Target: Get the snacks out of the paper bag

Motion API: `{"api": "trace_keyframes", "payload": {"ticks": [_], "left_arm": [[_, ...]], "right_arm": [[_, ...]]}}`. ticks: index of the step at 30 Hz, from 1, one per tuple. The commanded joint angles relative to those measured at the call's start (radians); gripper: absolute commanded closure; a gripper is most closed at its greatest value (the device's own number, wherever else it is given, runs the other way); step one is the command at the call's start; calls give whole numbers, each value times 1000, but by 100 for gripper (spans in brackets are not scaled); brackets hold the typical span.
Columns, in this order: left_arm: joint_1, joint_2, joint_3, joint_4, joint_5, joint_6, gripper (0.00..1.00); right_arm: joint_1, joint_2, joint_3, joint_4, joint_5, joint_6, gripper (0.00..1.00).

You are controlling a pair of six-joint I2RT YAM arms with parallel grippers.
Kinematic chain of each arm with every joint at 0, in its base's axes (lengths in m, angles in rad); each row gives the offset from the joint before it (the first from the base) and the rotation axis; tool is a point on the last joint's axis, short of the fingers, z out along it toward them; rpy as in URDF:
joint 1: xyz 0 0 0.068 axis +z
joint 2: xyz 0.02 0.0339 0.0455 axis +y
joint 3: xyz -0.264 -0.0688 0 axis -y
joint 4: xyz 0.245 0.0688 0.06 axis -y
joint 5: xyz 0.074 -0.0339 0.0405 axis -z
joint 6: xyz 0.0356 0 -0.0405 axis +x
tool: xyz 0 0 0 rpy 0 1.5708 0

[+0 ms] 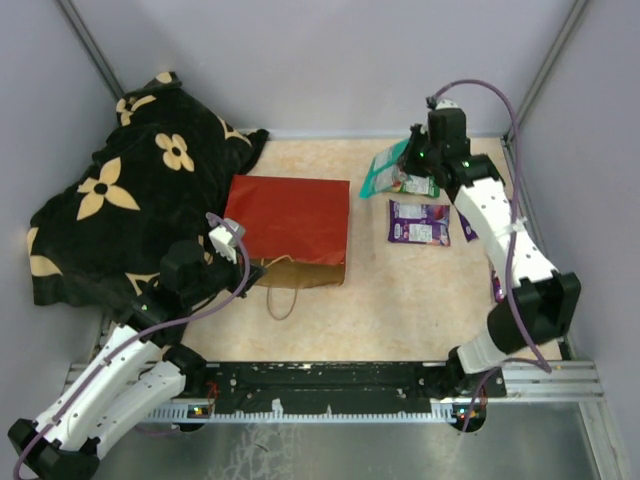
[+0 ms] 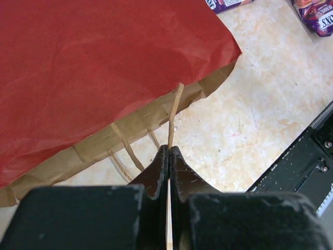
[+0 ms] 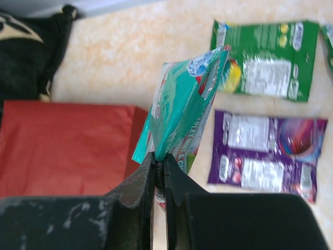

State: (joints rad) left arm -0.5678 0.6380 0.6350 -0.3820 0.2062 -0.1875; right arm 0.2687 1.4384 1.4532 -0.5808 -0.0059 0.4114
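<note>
Well, both arms are gripping: one the bag's cord, the other a teal packet.

At far left the black flowered blanket [image 1: 120, 200] is heaped against the wall, its edge meeting the left side of the red paper bag [image 1: 290, 220]. The bag lies flat, brown mouth toward the near rail. The left gripper [image 2: 169, 152] is pinched tight on a cord handle [image 2: 175, 112] just off that mouth, with bare table in front of it. A clear strip separates the bag's right edge from the packets. There the right gripper [image 3: 159, 159] is clamped on the teal packet [image 3: 182, 109], which hangs above the table. Beyond it the green packet [image 3: 265, 57] and the purple packet [image 3: 268, 151] lie flat, close but apart.
</note>
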Motion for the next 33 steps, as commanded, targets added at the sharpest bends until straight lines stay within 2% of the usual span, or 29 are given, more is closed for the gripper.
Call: {"api": "trace_keyframes", "payload": {"ticks": [1, 10, 17, 22, 28, 29, 30, 33], "left_arm": [[-7, -20, -14, 18, 5, -6, 100], [-7, -21, -17, 18, 12, -4, 100], [-7, -13, -18, 22, 17, -4, 100], [-7, 0, -17, 22, 17, -4, 100], [-7, 3, -18, 21, 13, -4, 100], [-7, 2, -18, 22, 12, -4, 100], [-7, 3, -18, 21, 12, -4, 100], [-7, 2, -18, 21, 12, -7, 100]], "right_arm": [[-14, 177, 207, 120, -38, -13, 100], [-17, 562, 566, 164, -127, -32, 100], [-16, 788, 696, 225, -186, -12, 100], [-3, 867, 719, 243, -217, 7, 100], [12, 860, 607, 305, -218, 19, 100], [12, 854, 586, 318, -219, 18, 96], [12, 849, 571, 326, -223, 15, 84], [12, 828, 564, 310, -223, -15, 64]]}}
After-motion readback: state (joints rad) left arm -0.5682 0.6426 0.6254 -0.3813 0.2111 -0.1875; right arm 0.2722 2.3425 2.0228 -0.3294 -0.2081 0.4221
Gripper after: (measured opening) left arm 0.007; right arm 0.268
